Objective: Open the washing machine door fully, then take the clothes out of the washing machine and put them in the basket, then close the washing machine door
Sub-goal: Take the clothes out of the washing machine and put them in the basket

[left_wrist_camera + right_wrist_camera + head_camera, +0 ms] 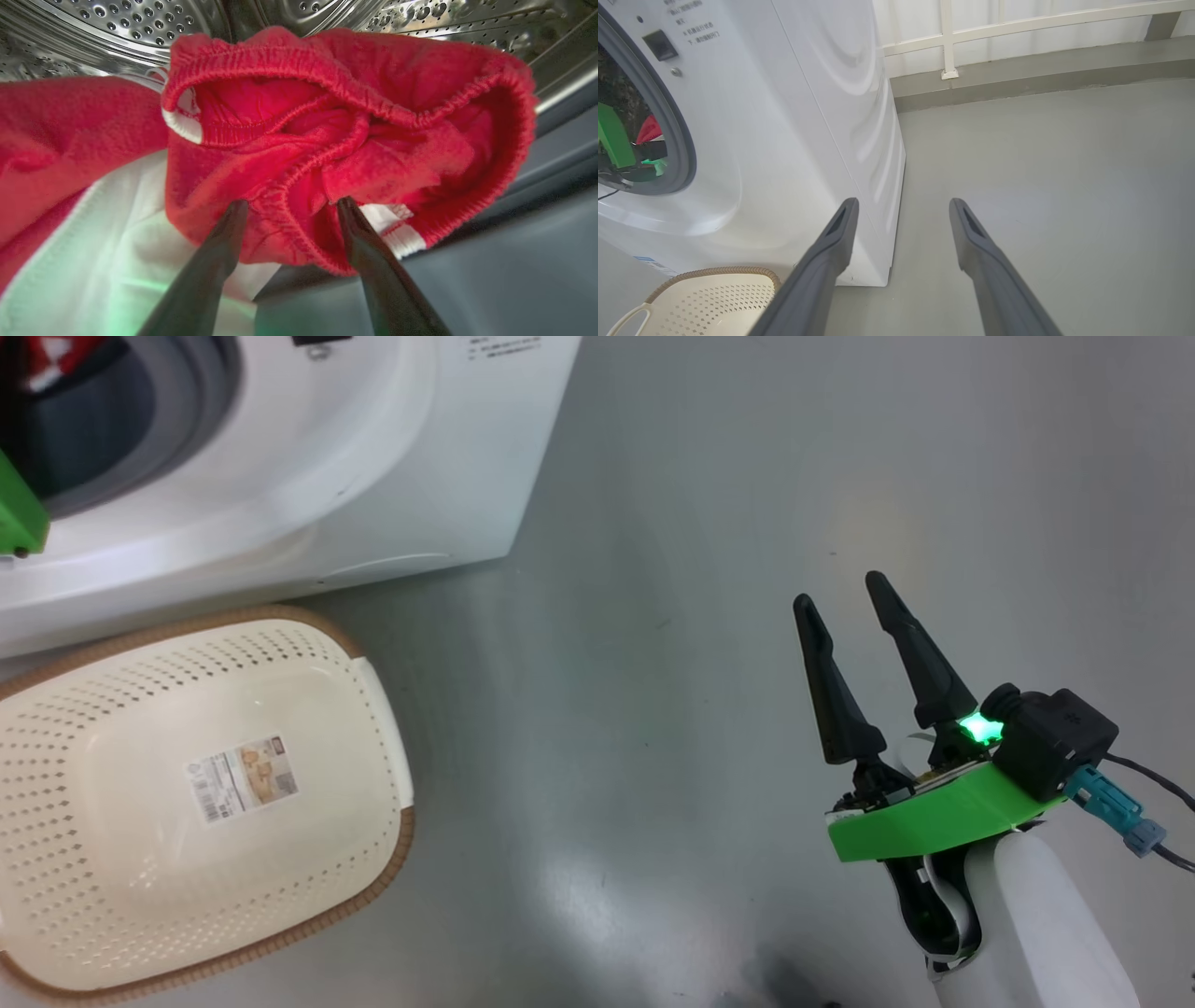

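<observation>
Both fingers of left pincer (291, 201) spread open, clothes (327, 116) bunched between the tips, inside steel drum (140, 23)

The right gripper (840, 590) stands with its two long dark fingers spread wide, tips well apart. Just behind the fingers sits a green wrist collar (934, 812) with a small green light glowing, and behind that the pale forearm (1036, 924). The left gripper (289, 205) also has its fingers parted wide.
</observation>
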Robot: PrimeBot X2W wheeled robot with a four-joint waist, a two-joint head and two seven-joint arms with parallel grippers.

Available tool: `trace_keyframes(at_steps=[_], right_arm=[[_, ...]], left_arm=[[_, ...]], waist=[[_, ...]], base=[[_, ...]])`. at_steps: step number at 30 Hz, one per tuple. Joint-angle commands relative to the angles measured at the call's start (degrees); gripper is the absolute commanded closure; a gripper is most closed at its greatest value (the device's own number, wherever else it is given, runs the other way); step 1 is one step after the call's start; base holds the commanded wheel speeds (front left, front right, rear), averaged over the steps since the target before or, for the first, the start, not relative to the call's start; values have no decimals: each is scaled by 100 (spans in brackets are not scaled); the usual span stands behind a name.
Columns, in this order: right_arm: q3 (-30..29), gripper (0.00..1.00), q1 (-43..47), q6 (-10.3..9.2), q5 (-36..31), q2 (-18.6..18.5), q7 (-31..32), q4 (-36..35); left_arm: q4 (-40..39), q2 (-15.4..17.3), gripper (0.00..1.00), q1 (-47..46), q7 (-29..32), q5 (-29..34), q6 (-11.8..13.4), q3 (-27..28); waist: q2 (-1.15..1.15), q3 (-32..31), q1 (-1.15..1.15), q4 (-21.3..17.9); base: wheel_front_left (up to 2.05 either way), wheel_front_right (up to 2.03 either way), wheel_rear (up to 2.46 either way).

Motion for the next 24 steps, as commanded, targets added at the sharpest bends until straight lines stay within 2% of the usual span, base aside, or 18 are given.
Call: trace_keyframes(at_steps=[1,3,4,5,6,7,17,24], right_arm=[[124,0,9,9,54,30,-46,-155],[135,0,3,9,50,30,-46,-168],[141,0,2,9,47,30,-46,-172],[147,0,2,9,45,30,-46,-173],[149,0,-1,9,40,30,-46,-170],[146,0,-4,9,36,30,-46,-167],[86,0,2,9,-56,30,-46,-91],[35,0,85,9,-162,30,-46,31]], left_arm=[[-25,307,0,-208,1,-74,26,45],[68,341,0,-282,-9,-141,26,-29],[110,358,9,-311,-18,-160,26,-76],[152,372,51,-336,-34,-181,26,-119],[186,375,80,-355,-54,-213,26,-152],[212,372,100,-371,-75,-247,26,-183],[173,175,100,-198,-608,-746,26,-450],[-142,35,100,256,-1077,-1348,26,-236]], waist=[[0,84,0,-87],[0,103,0,-105],[0,107,0,-111],[0,109,0,-117],[0,108,0,-120],[0,107,0,-118],[0,-140,0,67],[0,-548,0,257]], base=[[0,0,0],[0,0,0],[0,0,0],[0,0,0],[0,0,0],[0,0,0],[0,0,0],[0,0,0]])
